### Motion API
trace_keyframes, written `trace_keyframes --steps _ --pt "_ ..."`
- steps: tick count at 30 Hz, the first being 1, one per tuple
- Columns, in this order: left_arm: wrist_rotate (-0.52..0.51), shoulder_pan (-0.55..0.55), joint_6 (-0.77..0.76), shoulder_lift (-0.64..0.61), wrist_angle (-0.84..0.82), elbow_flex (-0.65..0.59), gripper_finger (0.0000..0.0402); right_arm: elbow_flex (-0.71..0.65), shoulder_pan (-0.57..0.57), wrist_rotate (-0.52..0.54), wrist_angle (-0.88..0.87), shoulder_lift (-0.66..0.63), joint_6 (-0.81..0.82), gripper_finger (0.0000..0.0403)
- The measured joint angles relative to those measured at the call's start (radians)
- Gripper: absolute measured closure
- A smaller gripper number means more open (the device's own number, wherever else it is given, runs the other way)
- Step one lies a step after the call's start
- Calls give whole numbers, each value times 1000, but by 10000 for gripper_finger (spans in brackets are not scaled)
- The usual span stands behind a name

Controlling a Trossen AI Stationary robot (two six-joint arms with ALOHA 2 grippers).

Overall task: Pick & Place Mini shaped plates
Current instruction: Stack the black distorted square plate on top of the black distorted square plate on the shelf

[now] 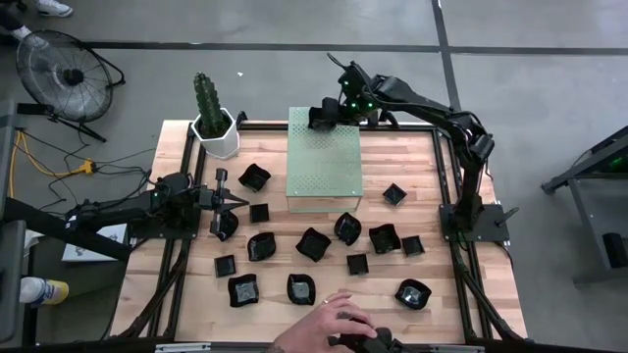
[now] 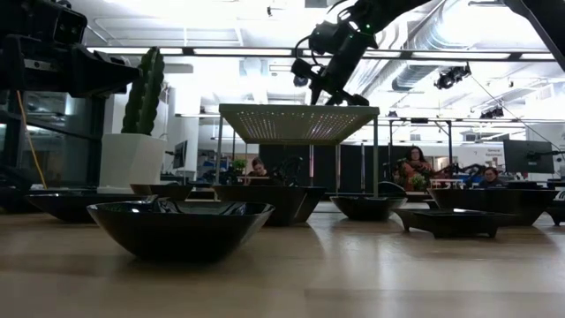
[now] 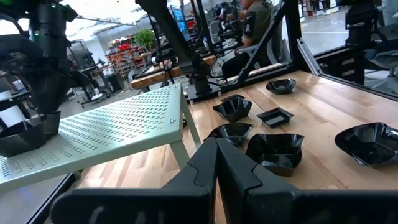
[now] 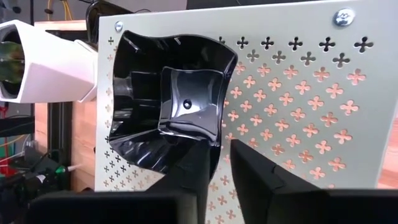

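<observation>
The right gripper [image 4: 217, 163] is opening to let go of the rim of a wavy black plate [image 4: 171, 99] at the far edge of the green stand [image 1: 326, 162]; whether the plate is resting on the perforated top or just above it cannot be told. In the high view that gripper [image 1: 324, 115] is sitting over the stand's back edge, well to the right of the cactus pot [image 1: 217, 130]. The left gripper [image 1: 238, 202] is waiting well above the table's left side, its fingers pressed together on nothing, pointing toward the stand. The other plates [image 1: 313, 243] are lying scattered on the wooden table [image 1: 422, 162], mostly in front of the stand. A person's hand [image 1: 339, 316] is reaching in at the near edge.
</observation>
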Motion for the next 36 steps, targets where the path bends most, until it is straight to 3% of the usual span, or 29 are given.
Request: trace_keyframes --steps 12,24,36 --pt "0 0 0 0 0 0 399 0 5 -4 -25 -59 -144 278" --pt "0 0 0 0 0 0 399 0 45 31 -368 -210 -382 273" --pt "0 0 0 0 0 0 399 0 205 338 -700 -351 -384 272"
